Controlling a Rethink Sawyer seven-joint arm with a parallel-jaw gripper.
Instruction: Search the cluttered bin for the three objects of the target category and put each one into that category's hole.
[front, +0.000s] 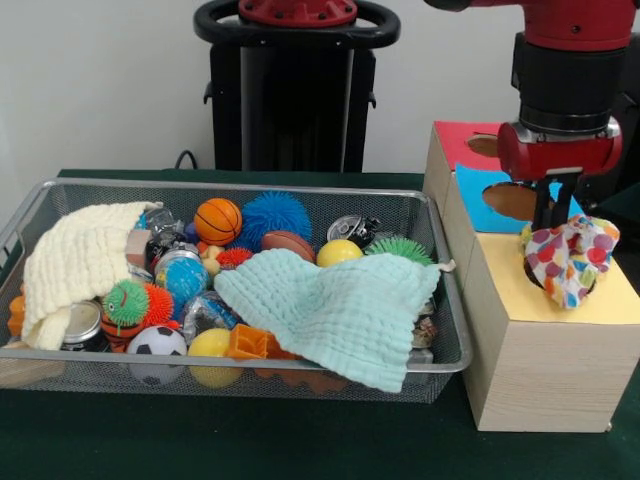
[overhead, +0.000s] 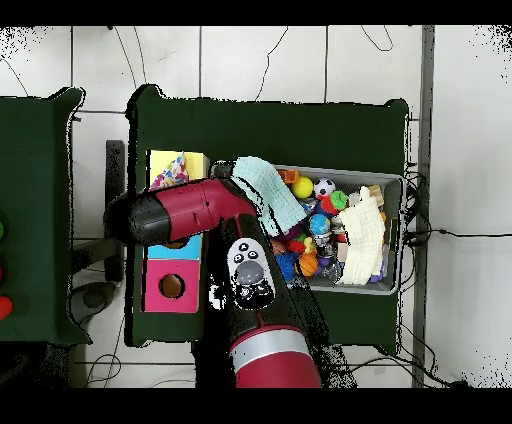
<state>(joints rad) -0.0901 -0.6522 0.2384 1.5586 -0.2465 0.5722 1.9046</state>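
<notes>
A polka-dot cloth (front: 570, 260) sits bunched over the hole in the yellow top (front: 620, 300) of the wooden box (front: 540, 370), partly sunk into it. My gripper (front: 558, 225) hangs straight above, shut on the cloth's upper folds. From overhead the polka-dot cloth (overhead: 168, 172) shows on the yellow section, and the arm (overhead: 190, 212) hides the gripper. In the wire bin (front: 230, 185) a mint cloth (front: 340, 310) lies spread at the front right. A cream cloth (front: 75, 260) is draped at the left end.
The box also has a blue section (front: 480, 195) and a red section (front: 455, 140), each with a hole. The bin holds several balls, spiky toys and tins, among them a basketball (front: 217, 220) and a soccer ball (front: 157, 343). The bin stands close against the box.
</notes>
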